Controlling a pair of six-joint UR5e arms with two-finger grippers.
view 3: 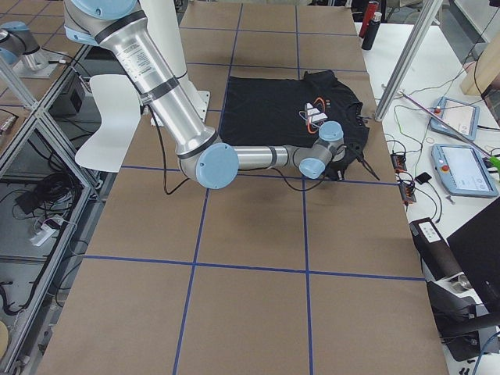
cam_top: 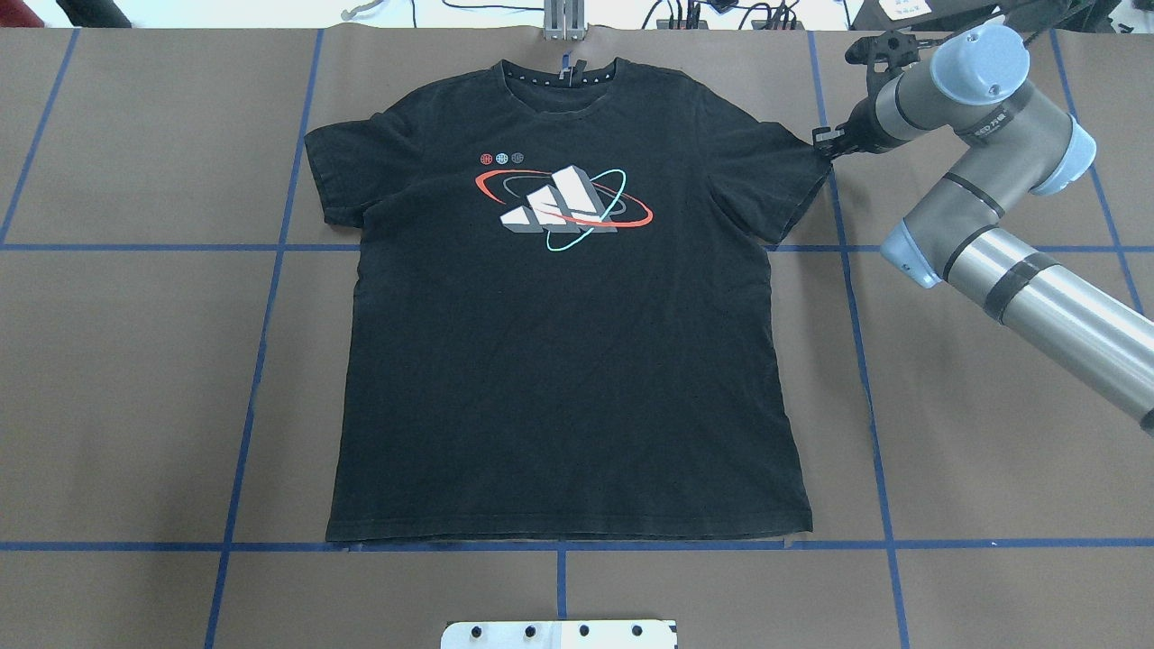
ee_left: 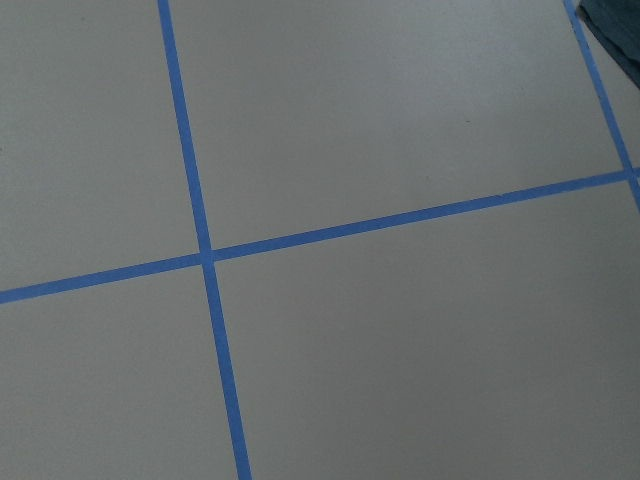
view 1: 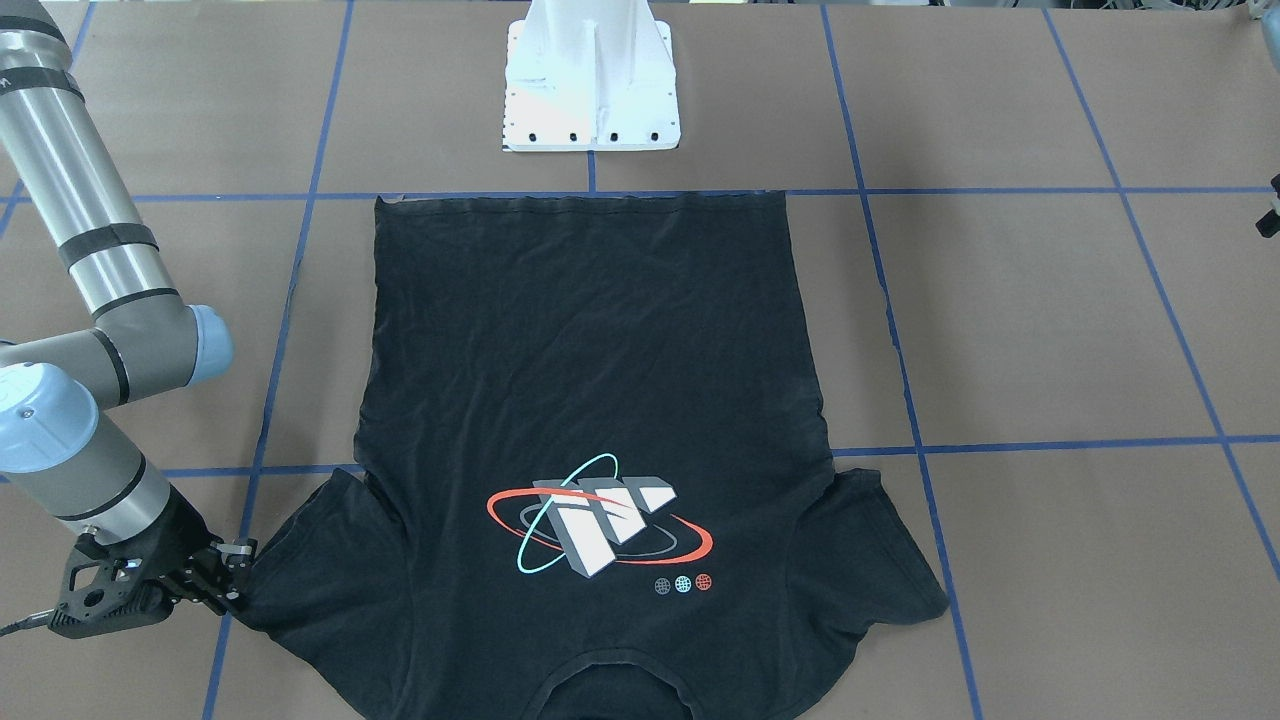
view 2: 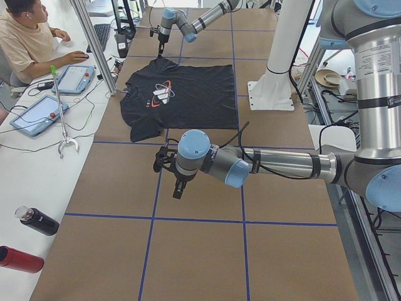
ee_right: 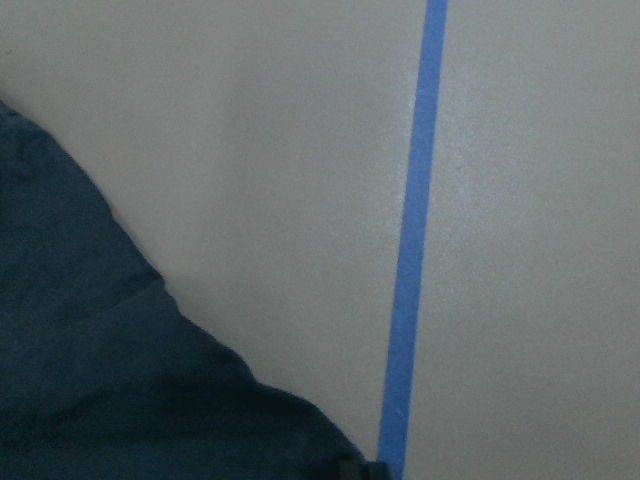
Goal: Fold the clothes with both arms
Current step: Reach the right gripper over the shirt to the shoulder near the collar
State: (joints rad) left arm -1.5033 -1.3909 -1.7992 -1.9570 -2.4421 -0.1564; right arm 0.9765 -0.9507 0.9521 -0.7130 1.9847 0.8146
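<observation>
The black T-shirt (view 1: 600, 380) lies flat and print up on the brown table, collar away from the robot; it also shows in the overhead view (cam_top: 559, 361). My right gripper (view 1: 238, 578) is low at the outer tip of one sleeve, at the shirt's right in the overhead view (cam_top: 825, 146). Its fingers look slightly apart and the sleeve lies flat. The right wrist view shows that sleeve (ee_right: 90, 380) beside a blue tape line. My left gripper (view 2: 170, 179) hangs over bare table far from the shirt; it is wide open.
The white pedestal base (view 1: 590, 90) stands just behind the shirt's hem. Blue tape lines (cam_top: 270, 297) grid the table. An operator (view 2: 28, 37) sits at a side bench with tablets, and bottles (view 2: 36, 221) stand there.
</observation>
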